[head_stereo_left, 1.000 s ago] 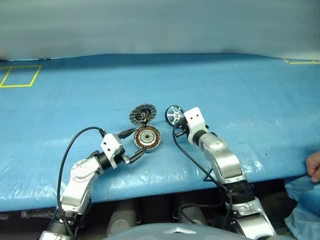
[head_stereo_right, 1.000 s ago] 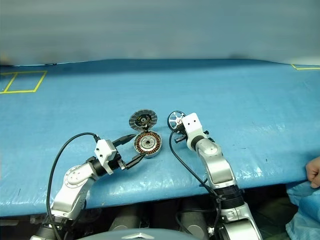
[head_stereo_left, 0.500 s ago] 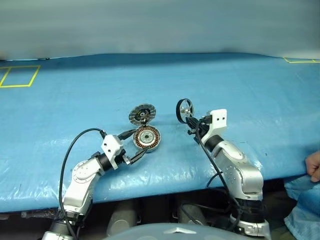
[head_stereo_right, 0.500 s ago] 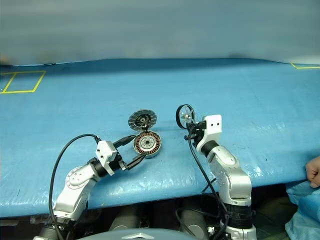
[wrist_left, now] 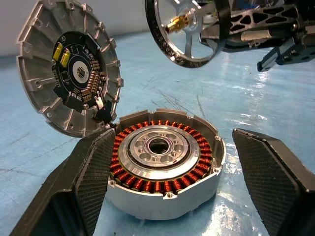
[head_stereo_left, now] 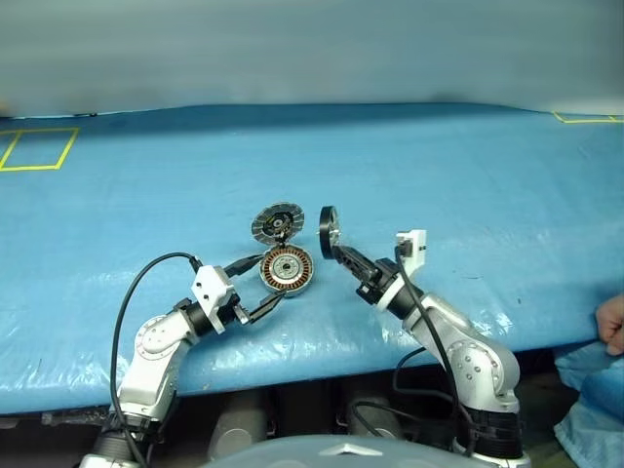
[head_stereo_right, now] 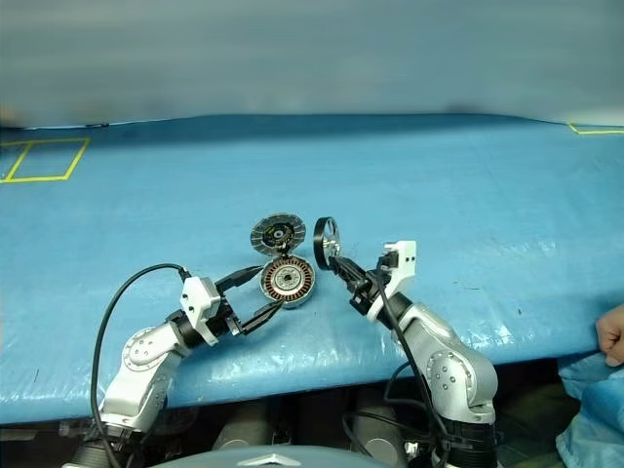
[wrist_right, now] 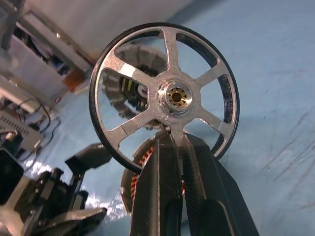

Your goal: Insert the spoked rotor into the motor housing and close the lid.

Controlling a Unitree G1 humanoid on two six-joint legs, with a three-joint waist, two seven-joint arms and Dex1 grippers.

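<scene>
Item one, my right gripper (wrist_right: 176, 147): fingers pressed together on one spoke of the spoked rotor (wrist_right: 165, 93), gripping it just below the hub. The rotor is lifted clear of the table, standing on edge with its thin black rim upright, and it hangs just to the right of the motor housing (head_stereo_left: 287, 269) and beside the lid (head_stereo_left: 278, 222).

Item two, my left gripper (wrist_left: 167, 187): fingers spread wide, one on each side of the motor housing. My left finger lies close against the casing wall; my right finger stands a little apart from it. I cannot tell whether either one actually touches.

Item three, the motor housing: flat on the blue table cover (head_stereo_left: 468, 175), open side up, ring of copper windings and silver centre exposed.

Item four, the lid: swung open and tilted back at the far edge of the housing, joined to it there, ribbed rim and dark inner face with small components turned toward me.

Item five, far right table edge: a person's hand (head_stereo_left: 612, 324).
</scene>
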